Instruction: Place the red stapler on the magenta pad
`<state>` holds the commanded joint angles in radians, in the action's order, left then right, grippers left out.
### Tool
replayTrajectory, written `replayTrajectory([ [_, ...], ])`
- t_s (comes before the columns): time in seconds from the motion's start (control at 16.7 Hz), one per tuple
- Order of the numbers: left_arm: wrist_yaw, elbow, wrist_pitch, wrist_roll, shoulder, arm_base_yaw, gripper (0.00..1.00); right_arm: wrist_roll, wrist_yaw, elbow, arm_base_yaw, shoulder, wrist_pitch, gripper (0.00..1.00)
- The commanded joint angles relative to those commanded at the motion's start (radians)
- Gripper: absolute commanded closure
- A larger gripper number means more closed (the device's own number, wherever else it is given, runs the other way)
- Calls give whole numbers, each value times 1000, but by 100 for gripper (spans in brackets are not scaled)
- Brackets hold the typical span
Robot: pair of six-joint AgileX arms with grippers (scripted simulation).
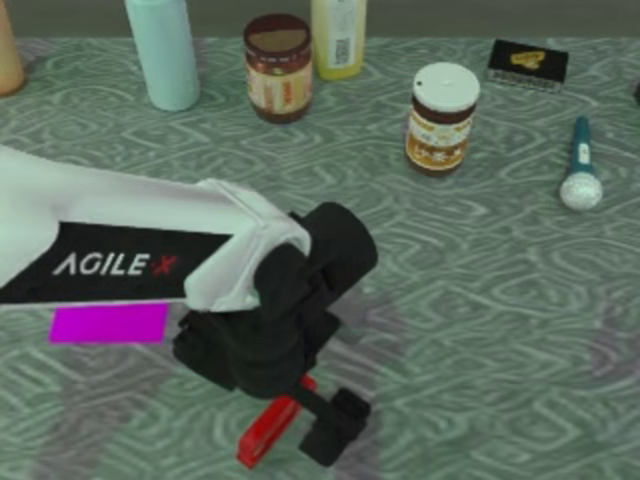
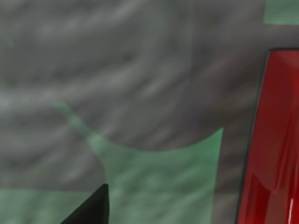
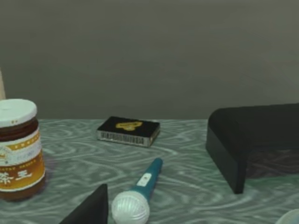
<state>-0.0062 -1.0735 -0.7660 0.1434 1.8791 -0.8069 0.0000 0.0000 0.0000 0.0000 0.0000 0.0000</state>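
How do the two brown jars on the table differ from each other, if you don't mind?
The white-lidded jar has a white cap; the brown-lidded jar has a brown top. The white-lidded jar stands nearer the microphone, the brown-lidded jar nearer the pale blue bottle. Both stand upright with orange-and-white labels.

The worktop (image 1: 480,300) under me is covered in a grey-green surface with a pale, wavy swirl pattern running all across it. Soft dark shadows lie on it below my arm and off to its side, so the light falls from above. Beyond the worktop's far edge, past the row of things standing there, a plain, dull grey-olive wall (image 3: 149,56) rises, flat and unmarked, with an even, dim tone from one side to the other.
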Motion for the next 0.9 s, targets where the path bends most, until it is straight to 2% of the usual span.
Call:
replayTrajectory([
  [0.72, 0, 0, 0, 0, 0, 0, 98, 0, 0, 0, 0, 0, 0, 0],
  [0.9, 0, 0, 0, 0, 0, 0, 100, 0, 0, 0, 0, 0, 0, 0],
])
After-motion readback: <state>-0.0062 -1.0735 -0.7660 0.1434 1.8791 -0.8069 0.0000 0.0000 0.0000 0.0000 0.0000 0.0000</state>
